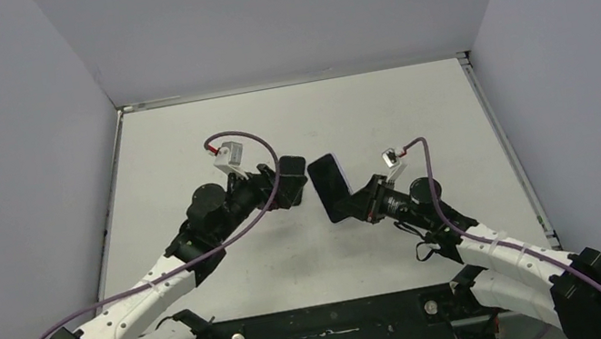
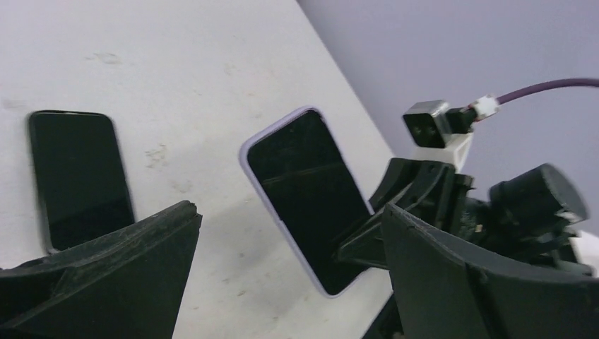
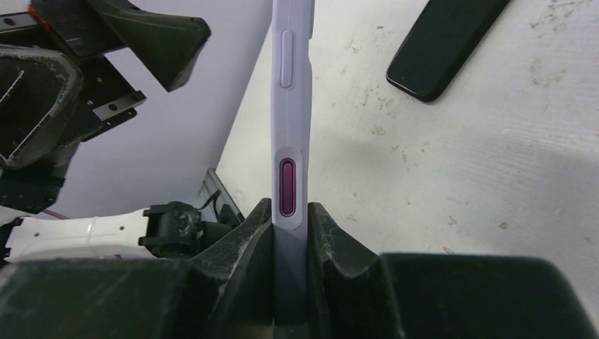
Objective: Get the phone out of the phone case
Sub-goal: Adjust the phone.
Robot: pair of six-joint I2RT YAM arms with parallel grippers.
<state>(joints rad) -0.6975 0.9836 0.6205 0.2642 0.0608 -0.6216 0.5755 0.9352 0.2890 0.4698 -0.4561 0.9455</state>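
Observation:
My right gripper [image 1: 357, 201] is shut on the lower end of a lilac phone case [image 1: 332, 184] and holds it up off the table, tilted. In the right wrist view the case's edge [image 3: 289, 92], with a magenta button, stands between my fingers [image 3: 247, 233]. The left wrist view shows its dark glossy face [image 2: 304, 183]. A black phone [image 2: 78, 176] lies flat on the table apart from the case, and it also shows in the right wrist view [image 3: 445, 39]. My left gripper [image 1: 291, 180] is open and empty, just left of the case.
The white table [image 1: 379, 110] is walled by grey panels on the left, back and right. The two arms nearly meet at mid-table. The left gripper shows at the upper left of the right wrist view [image 3: 85, 63].

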